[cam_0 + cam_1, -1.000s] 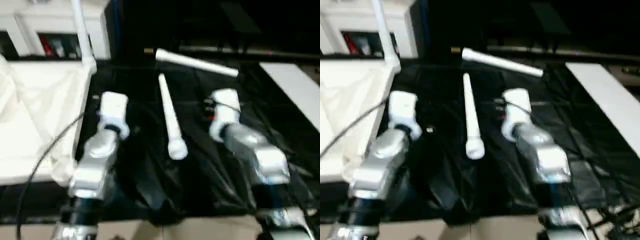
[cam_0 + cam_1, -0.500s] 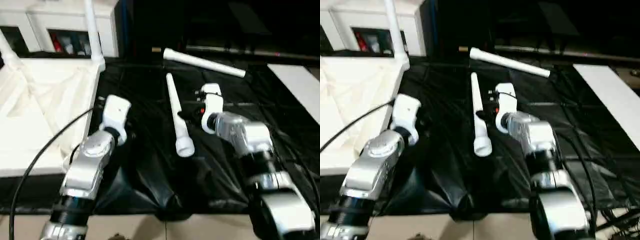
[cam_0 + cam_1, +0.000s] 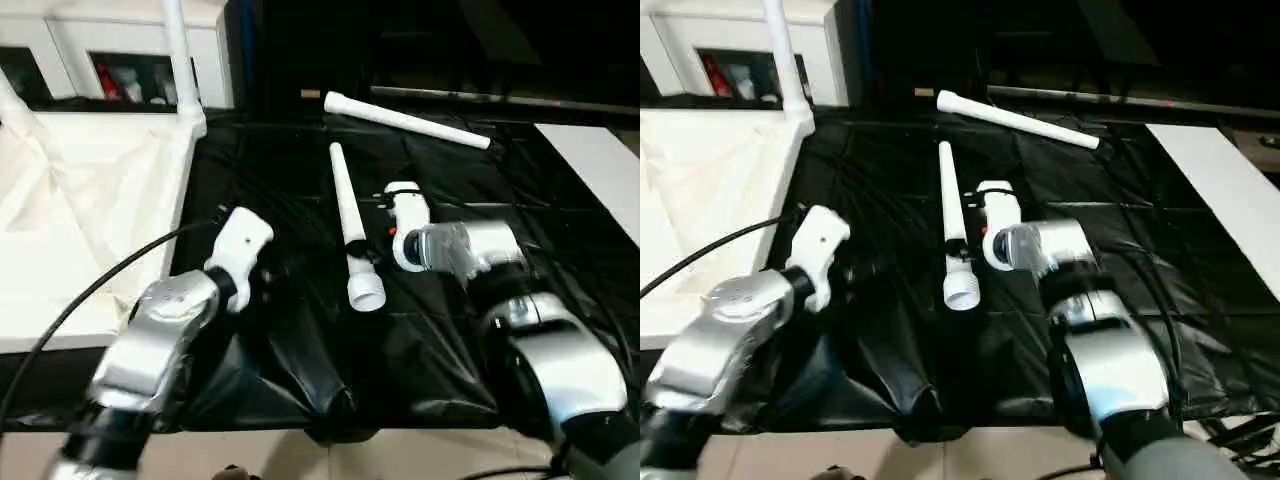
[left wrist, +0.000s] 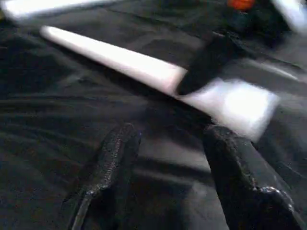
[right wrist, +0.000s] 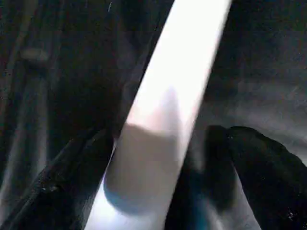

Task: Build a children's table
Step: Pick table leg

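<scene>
A white tapered leg (image 3: 352, 228) of the children's table lay near the middle of the black sheet (image 3: 300, 340), thin end toward the far edge and its wide open socket end toward the near edge. The right tool (image 5: 158, 191) was down over that leg just above the wide end, fingers (image 5: 261, 182) apart with the leg between them; whether the pads touched it was hard to tell, and the close view was blurred. From the head views a black finger showed across the leg, to the left of the white wrist housing (image 3: 405, 215), which sat just beside the leg. A second leg (image 3: 405, 120) lay slantwise by the sheet's far edge, apart from the first. The table top (image 3: 90, 220) rested upside down at the left edge of the sheet, cut off by the picture's left side, its ribbed underside hard to make out in the glare, with one leg (image 3: 180, 55) standing upright in its far corner socket and running out of the top of the picture. The left tool (image 4: 163, 177) hovered low over the sheet between the table top and the lying leg, fingers (image 4: 110, 167) apart and holding nothing. A black cable (image 3: 90, 290) ran across the table top to the left forearm. A white cabinet (image 3: 110, 60) stood behind, partly cut off.
</scene>
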You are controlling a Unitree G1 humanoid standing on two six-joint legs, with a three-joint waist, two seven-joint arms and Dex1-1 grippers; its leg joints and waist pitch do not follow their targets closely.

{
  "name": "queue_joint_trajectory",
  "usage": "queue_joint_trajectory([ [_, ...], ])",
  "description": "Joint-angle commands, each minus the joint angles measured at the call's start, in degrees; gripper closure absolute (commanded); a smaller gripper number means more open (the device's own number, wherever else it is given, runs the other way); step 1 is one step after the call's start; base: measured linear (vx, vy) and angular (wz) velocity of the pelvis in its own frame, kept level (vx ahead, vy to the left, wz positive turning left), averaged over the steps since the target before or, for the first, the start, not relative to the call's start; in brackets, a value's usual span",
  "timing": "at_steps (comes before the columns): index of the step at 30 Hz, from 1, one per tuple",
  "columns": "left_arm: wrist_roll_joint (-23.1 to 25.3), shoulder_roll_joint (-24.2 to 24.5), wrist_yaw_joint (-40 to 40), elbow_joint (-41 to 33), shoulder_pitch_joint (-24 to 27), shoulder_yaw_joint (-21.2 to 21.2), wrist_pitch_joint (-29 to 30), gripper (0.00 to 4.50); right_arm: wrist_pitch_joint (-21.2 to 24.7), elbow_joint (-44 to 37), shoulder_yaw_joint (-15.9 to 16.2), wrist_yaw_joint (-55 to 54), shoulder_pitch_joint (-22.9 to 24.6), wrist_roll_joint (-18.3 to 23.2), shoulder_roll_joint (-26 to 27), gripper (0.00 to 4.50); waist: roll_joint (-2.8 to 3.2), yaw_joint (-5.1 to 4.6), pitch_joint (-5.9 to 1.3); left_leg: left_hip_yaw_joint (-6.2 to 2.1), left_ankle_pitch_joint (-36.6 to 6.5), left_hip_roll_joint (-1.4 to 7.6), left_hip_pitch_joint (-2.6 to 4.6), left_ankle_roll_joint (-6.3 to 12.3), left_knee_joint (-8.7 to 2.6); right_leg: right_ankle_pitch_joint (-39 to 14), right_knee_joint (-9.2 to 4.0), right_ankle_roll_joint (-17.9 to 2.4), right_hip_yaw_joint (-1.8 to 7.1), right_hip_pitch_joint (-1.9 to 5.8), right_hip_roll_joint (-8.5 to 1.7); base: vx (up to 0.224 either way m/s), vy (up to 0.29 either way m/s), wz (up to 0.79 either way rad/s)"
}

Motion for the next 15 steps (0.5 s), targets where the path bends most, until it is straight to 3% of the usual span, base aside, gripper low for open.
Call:
queue_joint_trajectory([
  [1, -1.5, 1.73, -3.43, -3.34, 0.84, -1.57, 2.27, 1.86, 1.46, 2.02, 1.15, 1.42, -1.4, -1.4, -1.02, 0.5, 0.71, -0.02, -3.71, -0.78, -3.94, 3.53, 1.52, -1.05, -4.33, 2.29, -3.35, -15.33, 3.06, 2.39, -5.07, 0.0, 0.0, 0.0],
  [4, -0.55, 2.41, -3.36, -3.77, 0.74, -1.82, 1.87, 1.86, 1.54, 4.21, 2.01, 2.06, -2.35, -2.66, -1.65, 0.5, 0.88, -0.07, -3.47, -0.7, -6.55, 3.54, 1.68, -2.62, -4.48, -0.73, -3.76, -14.77, 3.21, 2.18, -5.1, 0.0, 0.0, 0.0],
  [5, -0.19, 2.45, -3.25, -3.56, 0.56, -1.91, 1.86, 1.86, 1.7, 4.62, 2.24, 2.43, -2.52, -2.94, -1.92, 0.78, 1.2, -0.02, -3.41, -0.82, -7.67, 3.59, 1.66, -3.42, -4.6, -1.95, -3.81, -14.31, 3.19, 2.16, -5.09, 0.0, 0.0, 0.0],
  [6, -0.15, 2.53, -3.28, -3.55, 0.49, -1.96, 1.97, 1.86, 1.8, 4.91, 2.33, 2.76, -2.67, -3.07, -2.12, 0.84, 1.01, -0.07, -3.42, -0.85, -8.24, 3.57, 1.66, -3.9, -4.65, -2.29, -3.84, -13.88, 3.21, 2.2, -5.06, 0.0, 0.0, 0.0],
  [7, -0.38, 2.59, -3.51, -3.54, 0.31, -2.05, 2.34, 1.86, 2.07, 5.18, 2.52, 3.36, -2.87, -3.27, -2.51, 0.87, 1.25, -0.09, -3.4, -0.88, -8.55, 3.54, 1.64, -4.12, -4.65, -2.39, -3.85, -13.72, 3.25, 2.21, -5.07, 0.0, 0.0, 0.0],
  [15, -0.92, 3.05, -3.82, -4.66, -0.3, -2.61, 3.61, 1.86, 3.27, 6.17, 4.51, 8.11, -3.34, -4.61, -4.86, 1.5, 0.73, -0.26, -3.63, -0.78, -6.41, 3.45, 1.35, -2.94, -4.35, 0.03, -3.7, -14.35, 3.26, 2.38, -5.0, 0.0, 0.0, 0.0],
])
